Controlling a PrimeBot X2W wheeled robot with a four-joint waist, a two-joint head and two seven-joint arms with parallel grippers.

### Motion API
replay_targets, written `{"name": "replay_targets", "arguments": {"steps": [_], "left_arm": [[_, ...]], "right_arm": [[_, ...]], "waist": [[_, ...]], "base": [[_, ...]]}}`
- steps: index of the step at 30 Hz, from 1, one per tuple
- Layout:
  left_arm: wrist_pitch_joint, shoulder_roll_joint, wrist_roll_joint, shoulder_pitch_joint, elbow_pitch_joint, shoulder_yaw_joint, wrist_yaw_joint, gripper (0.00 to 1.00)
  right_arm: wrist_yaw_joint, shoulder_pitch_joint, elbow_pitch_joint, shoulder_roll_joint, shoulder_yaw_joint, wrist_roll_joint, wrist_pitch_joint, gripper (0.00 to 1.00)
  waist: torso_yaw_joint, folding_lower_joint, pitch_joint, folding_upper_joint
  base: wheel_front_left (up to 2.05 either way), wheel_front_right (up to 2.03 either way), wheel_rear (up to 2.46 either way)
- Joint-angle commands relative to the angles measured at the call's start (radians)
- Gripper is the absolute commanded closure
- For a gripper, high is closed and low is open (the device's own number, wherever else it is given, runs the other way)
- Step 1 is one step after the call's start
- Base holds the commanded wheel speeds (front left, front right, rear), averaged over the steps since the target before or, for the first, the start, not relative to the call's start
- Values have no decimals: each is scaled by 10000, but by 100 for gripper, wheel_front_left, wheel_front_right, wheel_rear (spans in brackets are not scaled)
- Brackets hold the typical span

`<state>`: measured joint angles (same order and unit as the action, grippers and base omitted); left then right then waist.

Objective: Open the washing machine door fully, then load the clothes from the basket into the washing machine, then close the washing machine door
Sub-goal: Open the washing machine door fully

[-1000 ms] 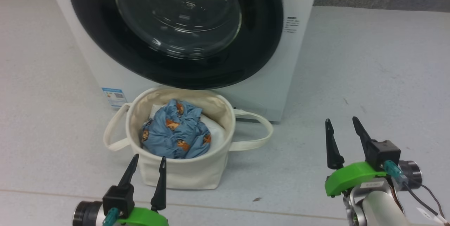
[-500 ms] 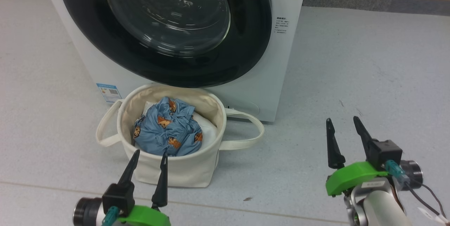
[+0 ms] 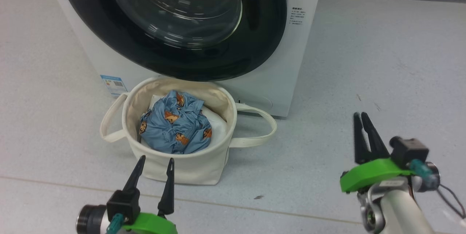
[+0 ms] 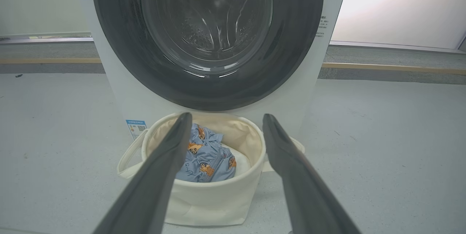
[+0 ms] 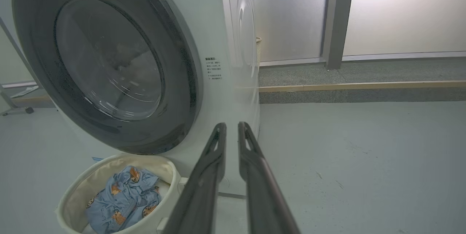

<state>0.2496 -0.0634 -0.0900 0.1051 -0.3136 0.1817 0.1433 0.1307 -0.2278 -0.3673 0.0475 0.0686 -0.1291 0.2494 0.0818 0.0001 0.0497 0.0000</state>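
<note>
From the head view, the washing machine (image 3: pixel 304 66) stands at the far side of the grey floor (image 3: pixel 382 55), and the washing machine door (image 3: pixel 262 48) lies closed flat against its front. The basket (image 3: pixel 182 170) sits on the floor just in front of the machine, below the door's lower rim, with its two loop handles splayed left and right. The clothes (image 3: pixel 174 126) lie bunched inside it, light blue with orange-brown figures, on top of white padding (image 3: pixel 219 135).

The left gripper (image 3: pixel 156 158) hovers at the near side of the basket with its fingers wide apart and nothing between them. The right gripper (image 3: pixel 360 114) hangs over bare floor, well to the right of the basket. Its fingers are drawn narrow with only a slim gap, and they hold nothing.

The left wrist view looks straight through the door's bulging glass to the perforated steel drum (image 4: pixel 198 34), which the head view loses in reflections. A blue label (image 4: pixel 136 126) shows low on the machine's left. The right wrist view catches the machine's white side panel (image 5: pixel 242 44), a wooden strip (image 5: pixel 364 86) along the floor edge, and frosted panels (image 5: pixel 291 15) behind.
</note>
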Motion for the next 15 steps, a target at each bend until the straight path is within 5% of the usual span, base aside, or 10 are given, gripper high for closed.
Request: {"name": "replay_targets", "arguments": {"steps": [1,5,15], "left_arm": [[122,-27,2,427,285,-288,-21,0],[122,8,5,554,185,-196,-29,0],[122,74,-139,902,97,-60,11,0]], "right_arm": [[0,-574,348,28,144,-323,124,100],[0,-1159,-515,28,148,-2878,94,100],[0,-4025,-2699,28,-201,-7049,-1500,100]], "waist": [[24,-1,43,0],[116,-1,149,0],[347,-1,885,0]], "base": [[0,0,0],[0,0,0],[0,0,0]]}}
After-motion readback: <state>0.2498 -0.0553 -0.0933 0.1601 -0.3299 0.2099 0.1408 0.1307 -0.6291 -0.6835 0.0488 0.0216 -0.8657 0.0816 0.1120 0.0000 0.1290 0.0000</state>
